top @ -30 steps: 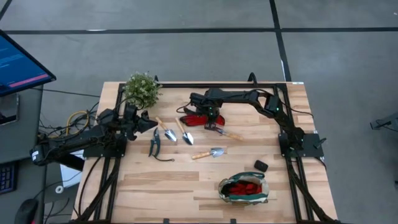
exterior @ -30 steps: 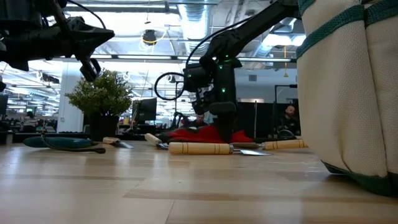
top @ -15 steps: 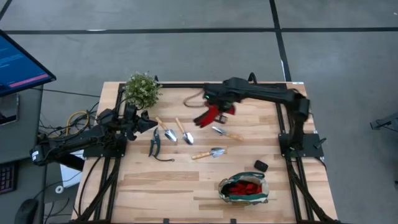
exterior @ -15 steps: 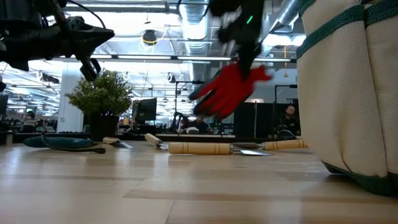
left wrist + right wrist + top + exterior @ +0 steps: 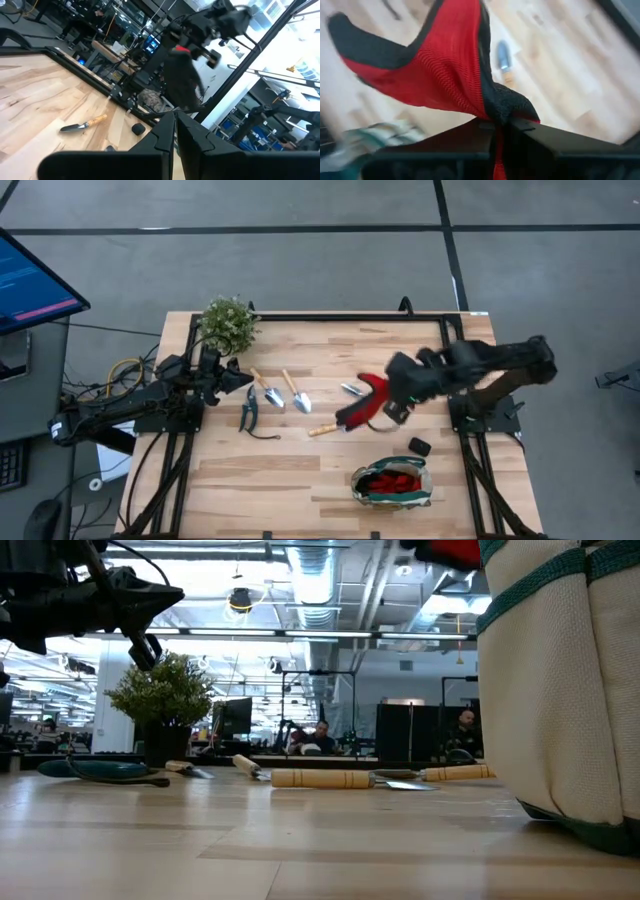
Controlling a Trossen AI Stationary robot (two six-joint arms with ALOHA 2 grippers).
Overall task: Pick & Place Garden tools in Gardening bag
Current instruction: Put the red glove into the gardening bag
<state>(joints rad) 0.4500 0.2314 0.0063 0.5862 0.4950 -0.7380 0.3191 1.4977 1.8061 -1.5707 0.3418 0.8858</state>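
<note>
Clamped in my right gripper hangs a red glove, carried in the air up-table from the gardening bag. That bag lies toward the near edge from my gripper, its mouth open and showing red inside, and my right arm is far the nearer to it. The glove trails away from my jaws toward the trowels, red knit with dark edging, limp. My left gripper waits nearly closed, well off from the bag, beside the potted plant.
</note>
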